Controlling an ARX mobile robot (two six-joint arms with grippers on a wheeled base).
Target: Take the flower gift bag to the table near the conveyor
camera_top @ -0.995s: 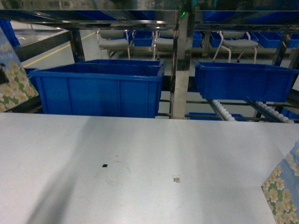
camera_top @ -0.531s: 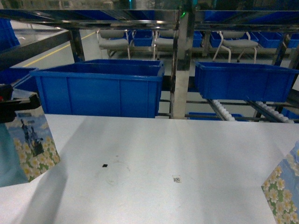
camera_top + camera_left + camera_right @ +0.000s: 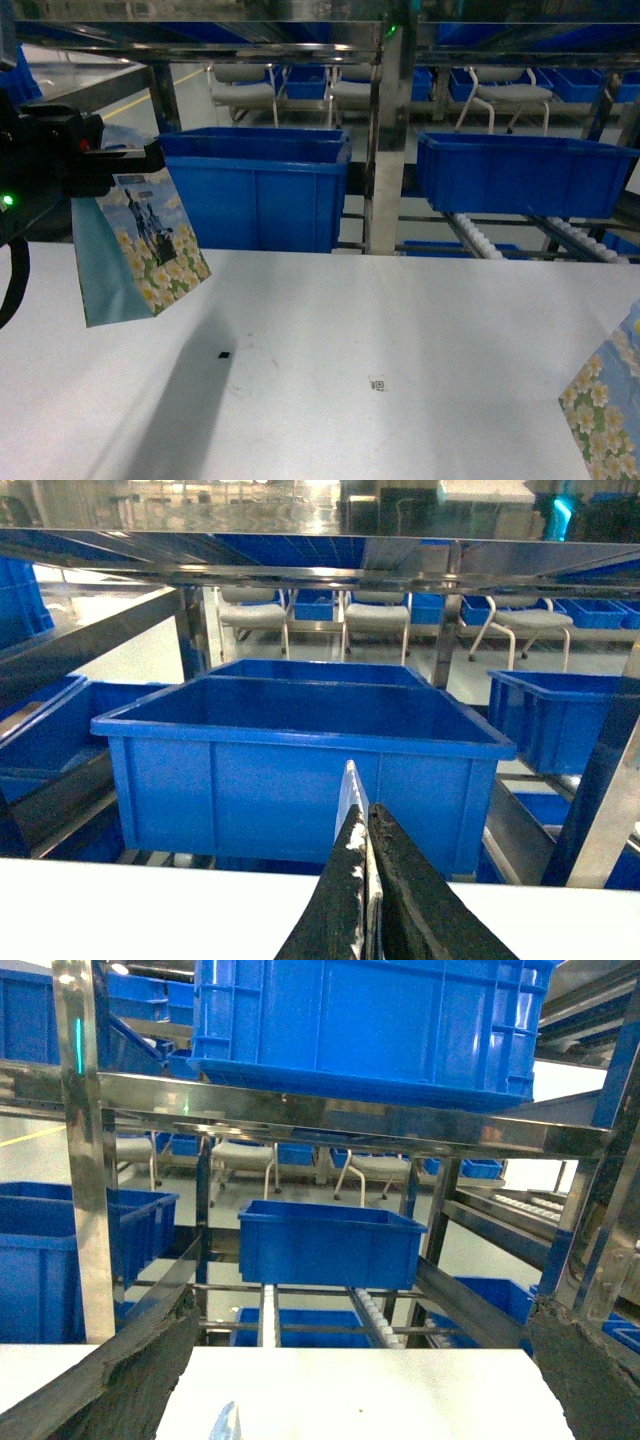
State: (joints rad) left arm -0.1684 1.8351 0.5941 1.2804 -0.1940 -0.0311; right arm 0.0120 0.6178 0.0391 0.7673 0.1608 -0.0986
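Head view: we hold the flower gift bag (image 3: 140, 245) aloft in our left gripper (image 3: 150, 160), above the table (image 3: 400, 340) edge nearest the conveyor (image 3: 480, 238); setting down remains. Left wrist: jaws pinched on the bag's top edge. Right wrist: right gripper (image 3: 350, 1380) spread wide, empty.

Two flower gift bags: one (image 3: 140, 245) below the left fingers (image 3: 350, 900), one (image 3: 605, 405) at lower right. Two blue bins (image 3: 255, 190) (image 3: 525, 172) beyond the fingertips. Three chairs (image 3: 243, 85) (image 3: 355, 85) (image 3: 510, 92) behind.
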